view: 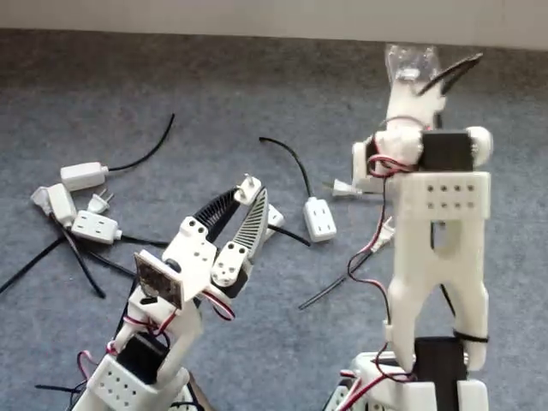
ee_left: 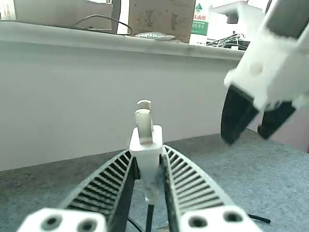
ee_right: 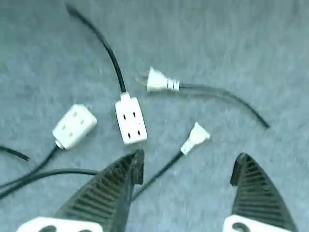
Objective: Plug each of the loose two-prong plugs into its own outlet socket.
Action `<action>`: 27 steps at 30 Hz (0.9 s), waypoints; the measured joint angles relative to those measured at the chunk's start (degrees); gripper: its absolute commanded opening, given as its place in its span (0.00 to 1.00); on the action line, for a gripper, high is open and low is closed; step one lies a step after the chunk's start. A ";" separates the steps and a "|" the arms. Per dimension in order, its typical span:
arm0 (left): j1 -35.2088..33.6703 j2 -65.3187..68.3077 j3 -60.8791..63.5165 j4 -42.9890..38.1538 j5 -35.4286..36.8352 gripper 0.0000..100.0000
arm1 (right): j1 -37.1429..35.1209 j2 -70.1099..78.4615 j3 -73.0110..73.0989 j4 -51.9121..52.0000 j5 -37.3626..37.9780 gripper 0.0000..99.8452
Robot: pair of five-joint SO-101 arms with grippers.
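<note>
Grey carpet (view: 257, 86) carries loose cords (view: 295, 167). Left gripper (ee_left: 148, 153) is clamped on a plug (ee_left: 145, 137), prongs upward. Right gripper (ee_right: 187, 166) hangs open above the carpet, facing an outlet socket (ee_right: 130, 120).

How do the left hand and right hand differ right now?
The left hand is shut on a white two-prong plug, prongs outward; the right hand is open and empty. The left hand faces a white wall; the right hand faces loose plugs on the carpet. Both have black ribbed fingers.
</note>
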State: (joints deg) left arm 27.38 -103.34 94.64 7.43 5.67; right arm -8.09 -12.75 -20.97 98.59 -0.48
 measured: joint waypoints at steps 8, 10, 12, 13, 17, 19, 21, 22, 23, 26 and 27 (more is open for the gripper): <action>0.00 0.00 1.49 -0.26 0.00 0.01 | -10.02 -0.26 -12.13 0.18 0.00 0.08; 0.00 0.00 1.49 -0.26 0.00 0.01 | -15.56 -1.41 -12.22 0.18 0.00 0.02; 0.00 0.00 1.49 -0.26 0.00 0.01 | -21.63 -3.87 -12.22 0.18 0.00 0.01; 0.00 0.09 1.49 -0.26 0.00 0.01 | -24.62 -5.45 -12.22 0.18 0.00 0.01; 0.00 0.26 1.49 -0.26 0.00 0.01 | -36.13 -11.69 -12.31 0.18 0.00 0.01; 0.00 0.26 1.49 -0.26 0.00 0.01 | -39.38 -13.98 -12.40 0.18 0.00 0.01; 0.00 0.26 1.49 -0.26 0.00 0.01 | -40.62 -15.47 -12.40 0.18 0.00 0.01; 0.00 0.26 1.49 -0.26 0.00 0.01 | -40.88 -16.00 -12.40 0.18 0.00 0.01; 0.00 0.26 1.49 -0.26 0.00 0.01 | -40.88 -16.26 -12.40 0.18 0.00 0.01; 0.00 0.26 1.49 -0.26 0.00 0.01 | -40.88 -16.79 -10.64 0.18 0.53 0.01; 0.00 0.26 1.49 -0.26 0.00 0.01 | -40.97 -16.79 -8.97 0.18 1.85 0.01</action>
State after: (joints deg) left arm 27.38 -103.08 96.13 7.16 5.67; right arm -49.05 -29.54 -29.93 98.77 1.36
